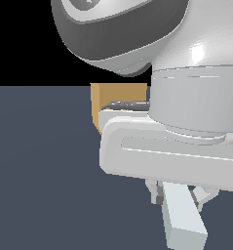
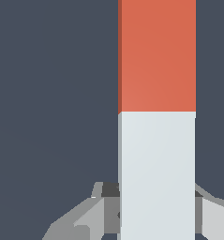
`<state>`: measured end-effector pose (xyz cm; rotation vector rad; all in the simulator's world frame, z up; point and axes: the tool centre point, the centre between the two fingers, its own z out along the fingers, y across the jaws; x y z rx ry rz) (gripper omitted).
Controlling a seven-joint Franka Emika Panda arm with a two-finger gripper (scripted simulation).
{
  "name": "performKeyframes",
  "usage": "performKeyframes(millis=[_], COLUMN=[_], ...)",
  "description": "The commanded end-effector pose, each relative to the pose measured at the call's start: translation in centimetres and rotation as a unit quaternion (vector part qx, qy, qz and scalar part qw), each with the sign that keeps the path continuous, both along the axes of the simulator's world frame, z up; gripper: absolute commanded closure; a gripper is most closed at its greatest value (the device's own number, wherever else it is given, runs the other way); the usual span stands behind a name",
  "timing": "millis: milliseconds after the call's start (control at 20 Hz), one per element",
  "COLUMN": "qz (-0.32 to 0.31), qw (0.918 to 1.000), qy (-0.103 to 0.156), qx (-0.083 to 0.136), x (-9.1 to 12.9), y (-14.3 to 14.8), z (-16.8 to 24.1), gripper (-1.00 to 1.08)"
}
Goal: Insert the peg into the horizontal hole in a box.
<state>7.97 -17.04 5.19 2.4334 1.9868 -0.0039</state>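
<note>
The peg [image 2: 156,117] fills the wrist view, one half orange-red and the other pale whitish-grey. My gripper [image 2: 156,206] is shut on its pale half, with a grey finger [image 2: 106,208] showing on each side. In the exterior view only the pale end of the peg [image 1: 184,219] sticks out below the gripper [image 1: 179,195], near the lower right. The tan box [image 1: 118,93] stands behind my arm, mostly covered by it. The horizontal hole is hidden. The box is out of the wrist view.
My arm's big white and grey links [image 1: 176,97] fill the upper and right part of the exterior view. The dark blue-grey floor [image 1: 40,171] spreads to the exterior view's left.
</note>
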Motion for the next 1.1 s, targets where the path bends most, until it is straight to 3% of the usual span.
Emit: performKeyframes(millis=[0, 250, 600, 850, 1050], qz=[0.046, 0.132, 0.234, 0.271, 0.272], qw=[0.9989, 0.9912, 0.9722, 0.9627, 0.9623], qy=[-0.001, -0.001, -0.001, -0.001, -0.001], qx=[0.000, 0.000, 0.000, 0.001, 0.001], x=[1.6, 3.4, 3.7, 3.3, 3.2], y=[3.7, 10.9, 19.9, 23.1, 23.3], z=[0.9, 2.4, 4.1, 4.8, 4.8], gripper=[1.08, 1.08, 1.08, 1.08, 1.08])
